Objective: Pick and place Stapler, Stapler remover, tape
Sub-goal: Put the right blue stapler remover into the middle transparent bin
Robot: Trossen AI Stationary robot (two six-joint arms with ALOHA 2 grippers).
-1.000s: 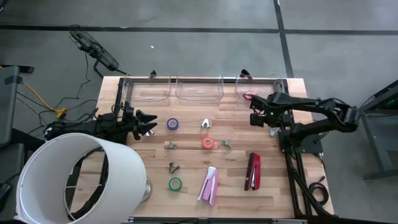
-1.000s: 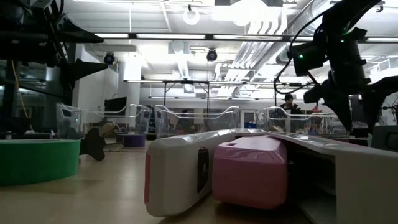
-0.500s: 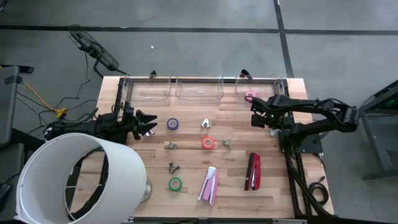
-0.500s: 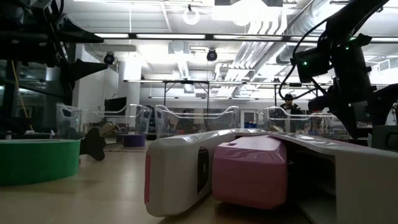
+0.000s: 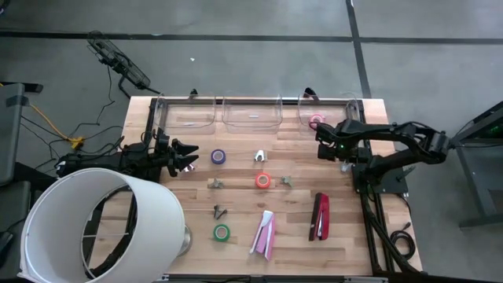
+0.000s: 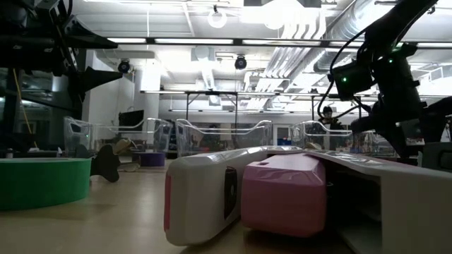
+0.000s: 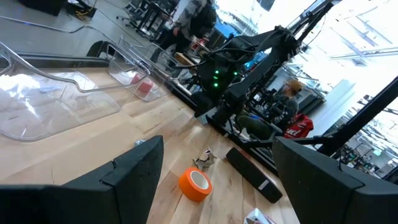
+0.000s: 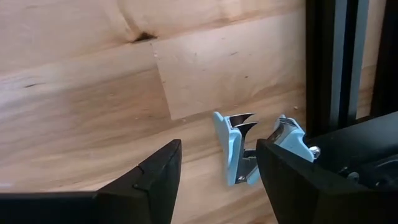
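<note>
Right gripper [image 8: 214,177], jaws parted and empty, hangs right of centre in the high view, directly above a pale-blue staple remover [image 8: 249,149]. Its claws point away from the fingers, its length running in line with them. Left gripper [image 5: 182,158], also open, waits at centre left. Elsewhere: red stapler [image 5: 321,216], pink stapler [image 5: 265,233], four more removers, four tape rolls, the pink roll [image 5: 317,120] already binned.

A wooden table [image 5: 236,200] bears tape rolls [image 5: 222,233], staplers [image 5: 321,215], staple removers [image 5: 258,156] and clear bins [image 5: 252,113]
</note>
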